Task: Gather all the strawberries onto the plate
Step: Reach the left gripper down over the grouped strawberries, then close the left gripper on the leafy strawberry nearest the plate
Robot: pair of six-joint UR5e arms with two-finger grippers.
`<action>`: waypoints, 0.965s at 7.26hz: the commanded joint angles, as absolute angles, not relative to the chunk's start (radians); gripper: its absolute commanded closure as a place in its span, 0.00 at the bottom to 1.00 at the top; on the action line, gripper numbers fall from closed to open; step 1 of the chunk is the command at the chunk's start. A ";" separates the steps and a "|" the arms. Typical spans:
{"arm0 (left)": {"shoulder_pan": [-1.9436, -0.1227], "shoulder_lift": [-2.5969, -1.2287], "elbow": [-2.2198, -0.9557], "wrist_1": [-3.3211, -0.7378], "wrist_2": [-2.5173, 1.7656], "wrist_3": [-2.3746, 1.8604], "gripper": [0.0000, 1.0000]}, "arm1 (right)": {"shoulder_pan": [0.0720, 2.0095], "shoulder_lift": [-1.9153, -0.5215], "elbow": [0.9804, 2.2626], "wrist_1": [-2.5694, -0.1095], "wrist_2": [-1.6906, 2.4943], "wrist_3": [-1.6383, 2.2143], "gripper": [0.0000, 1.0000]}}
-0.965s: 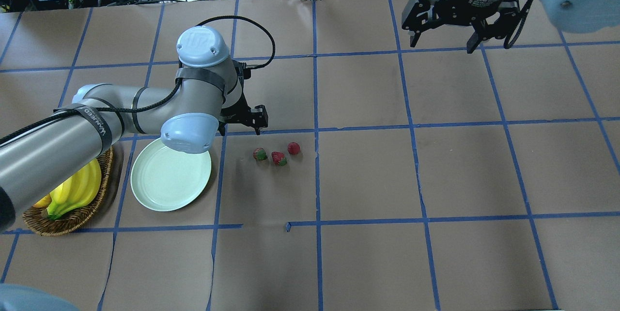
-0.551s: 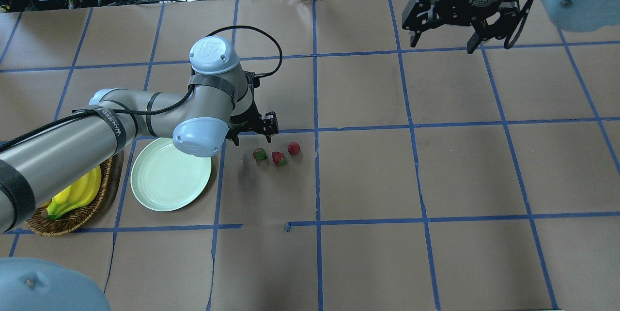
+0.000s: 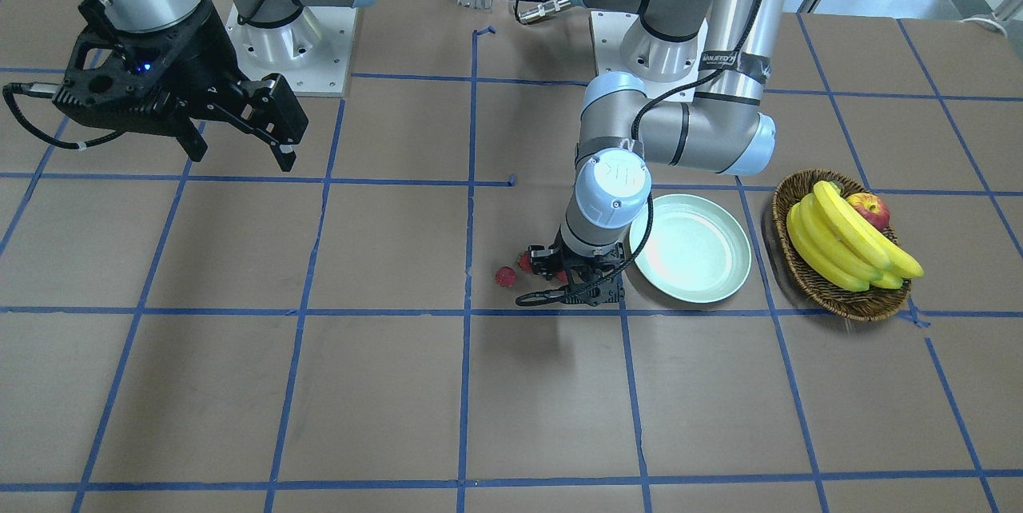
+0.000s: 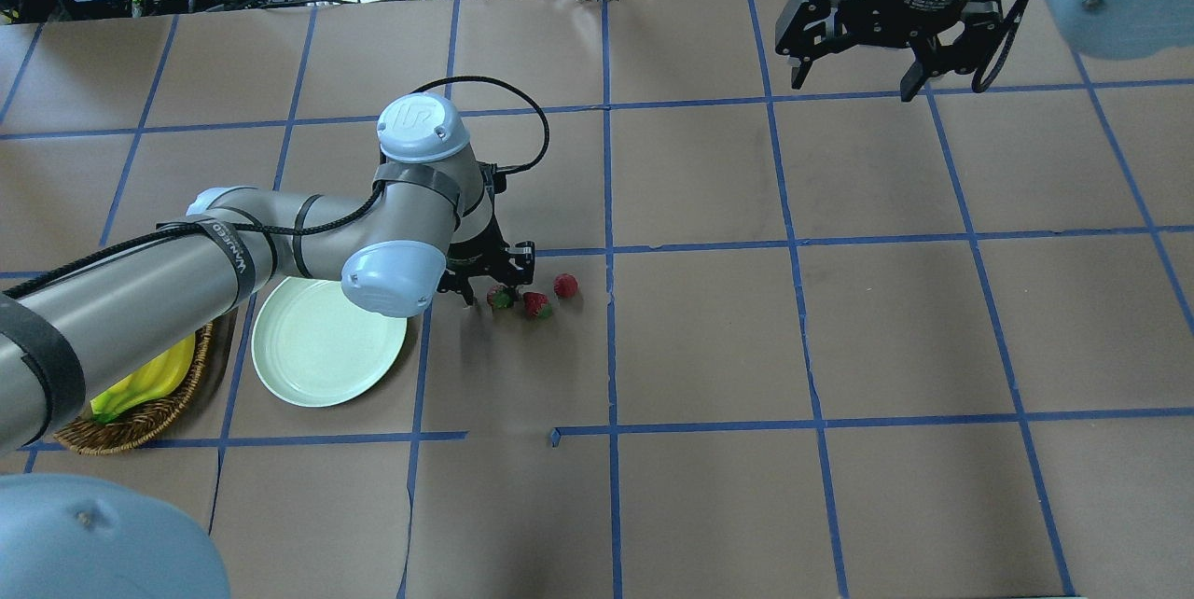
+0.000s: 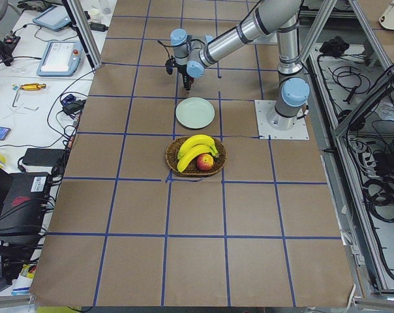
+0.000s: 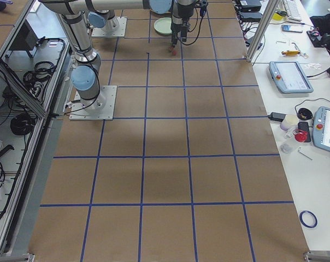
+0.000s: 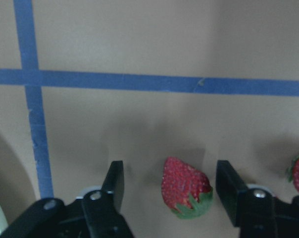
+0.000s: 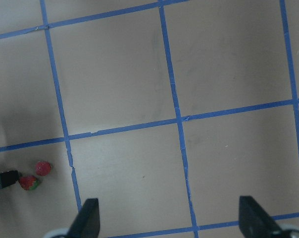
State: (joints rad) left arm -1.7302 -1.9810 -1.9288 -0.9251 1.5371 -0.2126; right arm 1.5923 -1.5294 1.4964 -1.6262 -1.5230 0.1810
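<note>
— While the left gripper [image 7: 170,171] hangs low over the table [image 4: 709,347], how do its jaws stand?
— Apart, flanking one strawberry [image 7: 185,191], apparently without touching it. A second strawberry [image 4: 536,304] and a third strawberry [image 4: 565,285] lie just beside it; the plate [image 4: 317,366] sits near, on the other side.
— And the right gripper [image 4: 852,86]?
— Well away, raised, jaws apart.

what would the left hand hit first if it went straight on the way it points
Likely the strawberry nearest the plate, lying between the open fingers of the left hand; depth is unclear.
</note>
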 commanded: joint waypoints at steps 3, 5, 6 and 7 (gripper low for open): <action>-1.749 -1.961 -1.928 -0.931 1.580 -0.146 0.88 | 1.594 -1.529 1.497 -1.632 -1.520 0.184 0.00; -1.729 -1.921 -1.918 -0.939 1.667 -0.079 0.87 | 1.594 -1.529 1.497 -1.634 -1.517 0.186 0.00; -1.680 -1.889 -1.924 -0.951 1.687 -0.069 0.87 | 1.594 -1.529 1.497 -1.632 -1.520 0.184 0.00; -1.616 -1.852 -1.937 -0.980 1.701 0.039 0.88 | 1.594 -1.529 1.502 -1.629 -1.520 0.184 0.00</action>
State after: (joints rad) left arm -1.6819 -1.8939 -1.9260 -0.9532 1.6749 -0.0523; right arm 1.5938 -1.5294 1.4982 -1.6319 -1.5194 0.1844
